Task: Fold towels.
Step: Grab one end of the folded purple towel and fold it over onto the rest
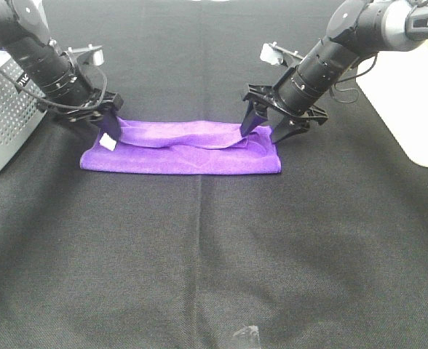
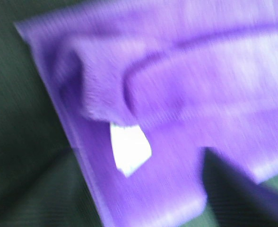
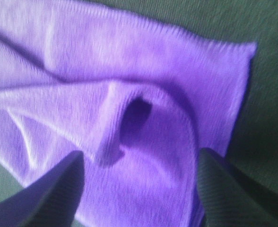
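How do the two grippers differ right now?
The right gripper has both fingers spread astride a raised fold of the purple towel; the left gripper is open about as wide. A white tag lies by the left gripper, none by the right. Both are low over the towel's far edge.

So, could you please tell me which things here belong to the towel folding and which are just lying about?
Part of the job: purple towel, left end effector, right end effector.
Just lying about: grey perforated bin, white container.
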Controlling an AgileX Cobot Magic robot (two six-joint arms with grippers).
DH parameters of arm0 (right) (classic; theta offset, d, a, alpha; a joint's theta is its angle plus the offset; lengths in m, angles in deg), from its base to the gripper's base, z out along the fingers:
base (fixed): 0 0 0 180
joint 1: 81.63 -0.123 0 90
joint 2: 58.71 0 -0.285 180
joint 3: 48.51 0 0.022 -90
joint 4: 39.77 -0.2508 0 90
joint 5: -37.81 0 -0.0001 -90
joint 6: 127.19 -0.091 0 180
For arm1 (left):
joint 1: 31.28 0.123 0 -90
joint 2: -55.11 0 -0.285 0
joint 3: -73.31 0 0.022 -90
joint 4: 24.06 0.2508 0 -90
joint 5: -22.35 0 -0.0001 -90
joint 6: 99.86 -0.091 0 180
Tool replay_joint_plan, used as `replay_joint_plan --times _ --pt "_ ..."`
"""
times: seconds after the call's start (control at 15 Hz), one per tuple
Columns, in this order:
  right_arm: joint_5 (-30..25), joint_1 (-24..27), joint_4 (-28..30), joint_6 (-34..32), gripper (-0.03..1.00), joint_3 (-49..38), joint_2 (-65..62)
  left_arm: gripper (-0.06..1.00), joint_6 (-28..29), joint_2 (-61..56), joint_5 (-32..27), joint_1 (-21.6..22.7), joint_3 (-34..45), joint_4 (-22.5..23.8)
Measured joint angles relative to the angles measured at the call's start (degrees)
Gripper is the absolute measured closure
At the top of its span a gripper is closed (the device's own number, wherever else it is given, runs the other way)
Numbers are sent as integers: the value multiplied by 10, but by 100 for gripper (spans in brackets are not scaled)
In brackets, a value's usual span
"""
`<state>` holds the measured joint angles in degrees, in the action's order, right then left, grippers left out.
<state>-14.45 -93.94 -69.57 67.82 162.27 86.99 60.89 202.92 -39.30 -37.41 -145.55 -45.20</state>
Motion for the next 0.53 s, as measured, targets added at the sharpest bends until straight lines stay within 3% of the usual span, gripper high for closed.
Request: replay_joint_plan --times 0.07,0.2,0.27,0.33,0.53 --pt "-20 0 19 0 30 0 -19 18 2 2 -64 0 -44 7" --pt "-56 0 33 0 30 0 -57 18 6 2 -72 0 -101 20" --pt "-56 0 33 0 30 0 -57 18 6 2 -72 0 -101 20" --pt "-101 0 37 -1 30 1 -84 18 13 2 -73 4 -120 24" --pt "-139 0 38 -10 30 1 -103 18 14 29 -76 6 -121 28"
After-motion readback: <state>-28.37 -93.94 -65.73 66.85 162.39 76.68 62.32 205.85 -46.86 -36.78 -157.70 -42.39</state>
